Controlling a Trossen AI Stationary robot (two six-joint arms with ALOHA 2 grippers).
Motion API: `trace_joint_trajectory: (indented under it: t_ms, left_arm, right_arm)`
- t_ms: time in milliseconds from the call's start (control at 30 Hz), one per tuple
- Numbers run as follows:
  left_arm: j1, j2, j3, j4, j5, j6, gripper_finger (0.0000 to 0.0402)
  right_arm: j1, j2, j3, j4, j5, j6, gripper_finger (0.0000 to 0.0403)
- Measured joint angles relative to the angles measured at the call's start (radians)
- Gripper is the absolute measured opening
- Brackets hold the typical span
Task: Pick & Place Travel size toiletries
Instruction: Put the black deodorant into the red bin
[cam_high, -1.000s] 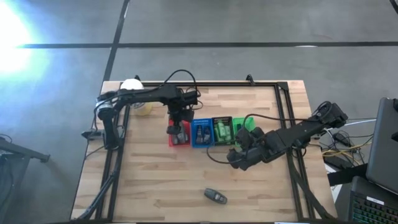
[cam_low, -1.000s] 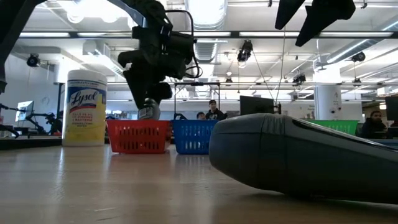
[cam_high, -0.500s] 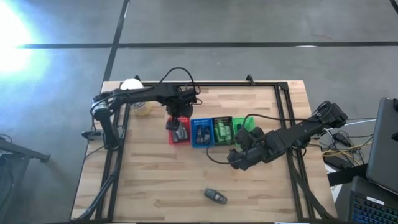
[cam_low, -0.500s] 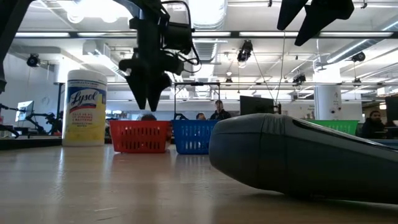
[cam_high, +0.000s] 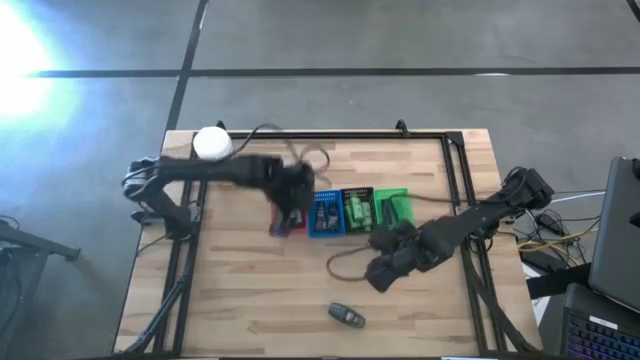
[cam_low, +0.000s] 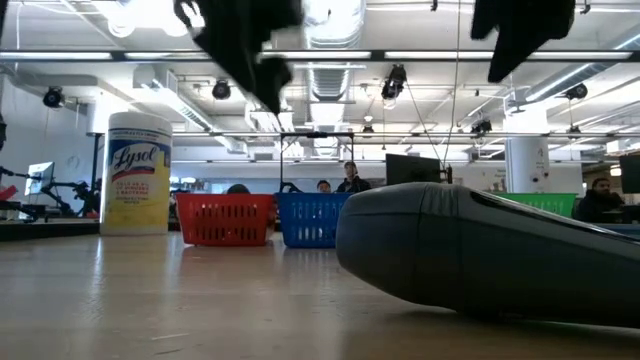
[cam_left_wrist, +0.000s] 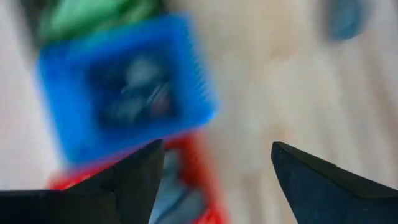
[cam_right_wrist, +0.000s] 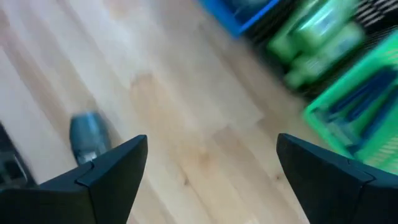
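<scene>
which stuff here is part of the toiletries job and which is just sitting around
Job: dark grey bottle lying loose on the table; toiletries in the red, blue, black and green trays.
Lying about: Lysol wipes canister; cables at the table's right edge.

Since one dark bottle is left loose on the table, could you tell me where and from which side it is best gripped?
Grip the dark bottle across its middle, from straight above. It lies flat on the bare wood, alone, its long axis slanted across the table, so the fingers should likely close on its narrow width. The right hand, open, is nearer than the left hand, which is at the red tray.
</scene>
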Motion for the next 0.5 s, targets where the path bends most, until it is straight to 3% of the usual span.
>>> trace_joint_trajectory:
  t_ms: [133, 267, 500]
  left_arm:
    - [-0.237, -0.047, -0.074, 0.238, -0.042, 0.011, 0.0301]
    - [-0.426, -0.022, -0.146, 0.486, -0.188, 0.063, 0.0301]
    - [-0.466, 0.148, -0.176, 0.78, -0.146, -0.141, 0.0301]
  right_arm:
    - [0.032, 0.063, -0.001, 0.003, -0.017, -0.013, 0.0345]
    - [0.067, 0.079, -0.001, -0.002, -0.004, 0.015, 0.0339]
    - [0.154, 0.015, -0.001, -0.099, 0.048, 0.173, 0.0355]
